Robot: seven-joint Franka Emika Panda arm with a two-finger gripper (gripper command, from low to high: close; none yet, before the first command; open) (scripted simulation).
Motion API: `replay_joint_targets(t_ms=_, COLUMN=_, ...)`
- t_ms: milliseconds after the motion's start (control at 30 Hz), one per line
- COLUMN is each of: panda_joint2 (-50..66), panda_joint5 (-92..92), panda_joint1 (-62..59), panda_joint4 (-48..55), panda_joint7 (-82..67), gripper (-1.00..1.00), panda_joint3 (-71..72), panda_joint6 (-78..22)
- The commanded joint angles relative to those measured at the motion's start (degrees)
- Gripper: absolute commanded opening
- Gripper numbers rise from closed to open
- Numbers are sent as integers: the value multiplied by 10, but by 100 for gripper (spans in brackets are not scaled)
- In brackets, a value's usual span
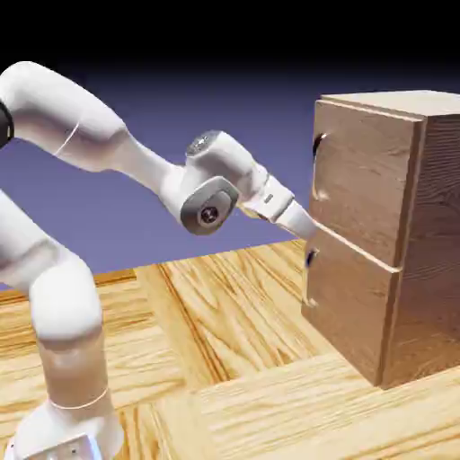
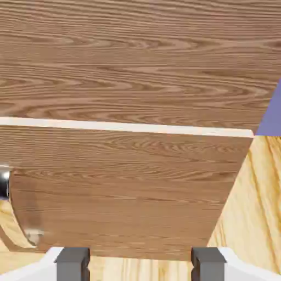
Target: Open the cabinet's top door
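Two stacked wood-grain panels front cabinet, standing on plank table. Nothing between jaws and wood. Gripper sits at pale seam between panels, fingertips set apart, holding nothing. Top door lies just past and above jaws, flush shut, small curved metallic handle at its side edge. Lower panel fills hand view nearest jaws; its handle off to side.

Side view; hand view—close on cabinet.
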Motion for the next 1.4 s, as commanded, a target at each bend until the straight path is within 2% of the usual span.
replay_joint_targets(t_ms=0, panda_joint2=-7, panda_joint5=25, panda_joint1=-11, panda_joint4=5, panda_joint7=-13, gripper=0, panda_joint3=12, panda_joint6=-1)
replay_joint_targets(t_ms=1367, panda_joint2=-291, panda_joint5=1047, panda_joint1=-454, panda_joint4=217, panda_joint7=-552, gripper=0, panda_joint3=516, panda_joint6=-55)
